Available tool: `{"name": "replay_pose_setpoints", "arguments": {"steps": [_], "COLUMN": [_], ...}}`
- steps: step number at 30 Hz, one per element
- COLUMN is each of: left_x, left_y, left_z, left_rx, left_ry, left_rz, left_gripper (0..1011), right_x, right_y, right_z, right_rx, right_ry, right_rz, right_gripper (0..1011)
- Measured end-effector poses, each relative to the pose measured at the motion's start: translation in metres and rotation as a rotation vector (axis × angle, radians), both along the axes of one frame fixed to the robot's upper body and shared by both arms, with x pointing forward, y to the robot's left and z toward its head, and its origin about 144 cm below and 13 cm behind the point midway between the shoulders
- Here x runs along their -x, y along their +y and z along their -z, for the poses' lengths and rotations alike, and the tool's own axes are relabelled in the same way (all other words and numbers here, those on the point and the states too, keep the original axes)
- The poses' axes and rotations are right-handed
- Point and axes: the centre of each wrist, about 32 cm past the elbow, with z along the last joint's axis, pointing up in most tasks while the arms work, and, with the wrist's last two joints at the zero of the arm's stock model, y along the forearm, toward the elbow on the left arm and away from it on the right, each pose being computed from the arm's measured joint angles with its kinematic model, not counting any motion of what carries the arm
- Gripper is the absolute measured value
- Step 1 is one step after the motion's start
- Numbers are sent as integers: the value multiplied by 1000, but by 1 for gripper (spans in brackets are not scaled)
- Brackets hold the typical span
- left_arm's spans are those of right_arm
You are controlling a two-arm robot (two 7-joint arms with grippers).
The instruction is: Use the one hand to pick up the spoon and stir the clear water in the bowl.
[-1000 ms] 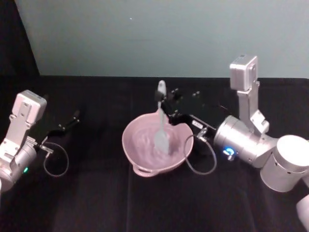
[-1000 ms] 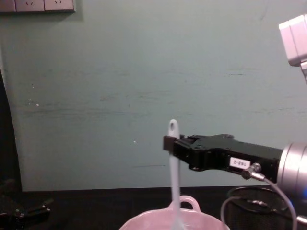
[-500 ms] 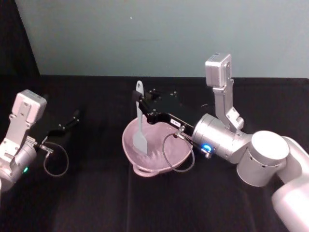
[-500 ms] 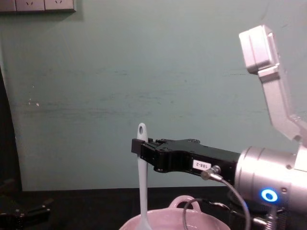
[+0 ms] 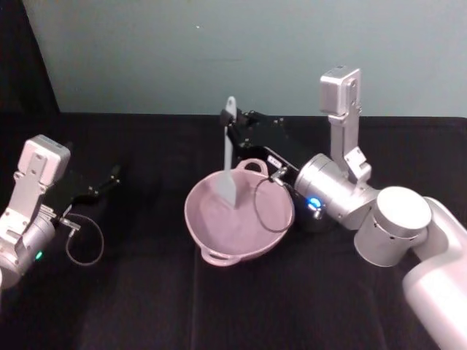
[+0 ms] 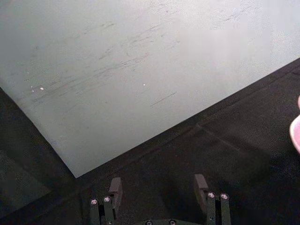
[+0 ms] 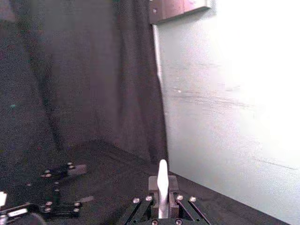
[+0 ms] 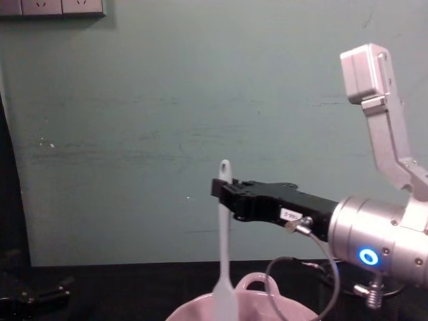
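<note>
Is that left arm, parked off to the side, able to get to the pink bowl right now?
Probably yes: bare table lies between the left gripper and the near left rim of the bowl. The right gripper, holding the spoon over the far side, could crowd it there.

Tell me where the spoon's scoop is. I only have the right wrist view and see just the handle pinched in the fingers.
Observer: In the head view the spoon hangs upright from the right gripper, with its scoop inside the pink bowl, near the far wall.
Operator: Is it deep enough to stir?
Observer: I cannot tell the depth. The chest view shows the scoop down at rim level, just left of the bowl's loop handle.
Operator: And the other arm?
Observer: The left gripper is parked off to the left, jaws open, well apart from the bowl.
</note>
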Motion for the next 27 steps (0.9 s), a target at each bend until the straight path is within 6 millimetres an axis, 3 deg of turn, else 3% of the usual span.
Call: {"name": "replay_pose_setpoints", "arguments": {"steps": [13,27], "left_x": [0,0], "left_y": [0,0], "left_z": [0,0], "left_rx": [0,0], "left_ry": [0,0], "left_rz": [0,0], "left_gripper": [1011,1011], "right_x": [5,24], "right_y": [-30,-54], "right_z": [-8,-34], "right_rx": [33,-115], "right_ry": [44,112], "right_rz": [81,51], "right_gripper": [126,126]}}
